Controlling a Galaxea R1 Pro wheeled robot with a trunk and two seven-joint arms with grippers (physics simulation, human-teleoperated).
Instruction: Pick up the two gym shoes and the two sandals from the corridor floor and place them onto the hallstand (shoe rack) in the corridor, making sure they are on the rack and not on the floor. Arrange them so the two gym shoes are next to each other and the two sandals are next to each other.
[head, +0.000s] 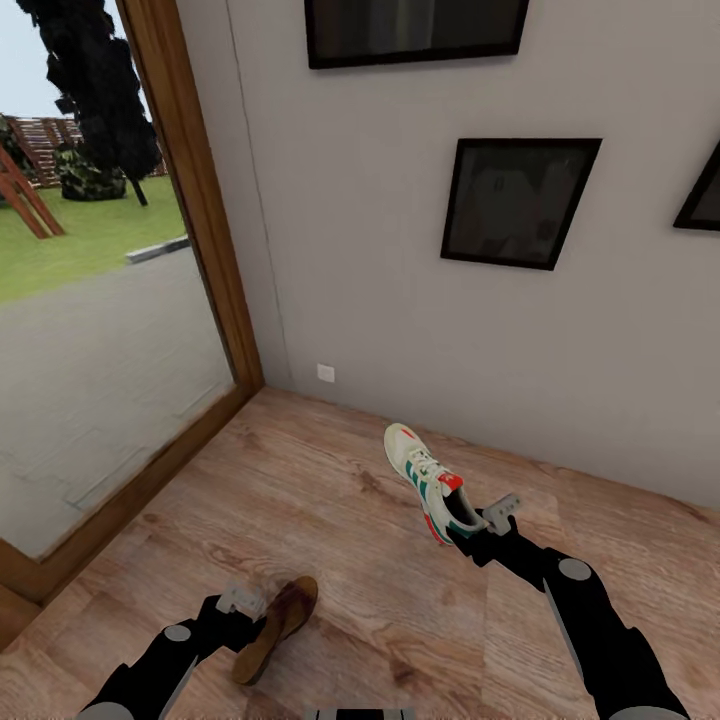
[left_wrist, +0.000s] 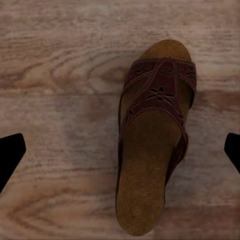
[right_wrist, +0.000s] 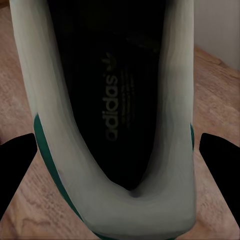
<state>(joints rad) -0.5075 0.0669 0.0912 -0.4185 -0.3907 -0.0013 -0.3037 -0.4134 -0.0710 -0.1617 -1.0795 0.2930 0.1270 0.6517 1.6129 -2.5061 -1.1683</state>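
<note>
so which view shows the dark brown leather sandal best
The left wrist view: the dark brown leather sandal appears from straight above, its cut-out strap and tan footbed plain. The head view shows it small and at a slant beside the left pincer.

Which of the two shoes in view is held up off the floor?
The gym shoe with teal stripes, gripped at its heel by the right gripper and raised. The brown sandal lies flat on the floor by the left gripper.

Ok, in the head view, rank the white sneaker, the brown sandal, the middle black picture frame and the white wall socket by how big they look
1. Middle black picture frame, clearly largest.
2. White lace-up sneaker with teal stripes and dark-brown leather sandal: they look about alike, and the sandal is nearer the camera, so no ranking between them.
3. Small white wall socket, smallest.
</note>
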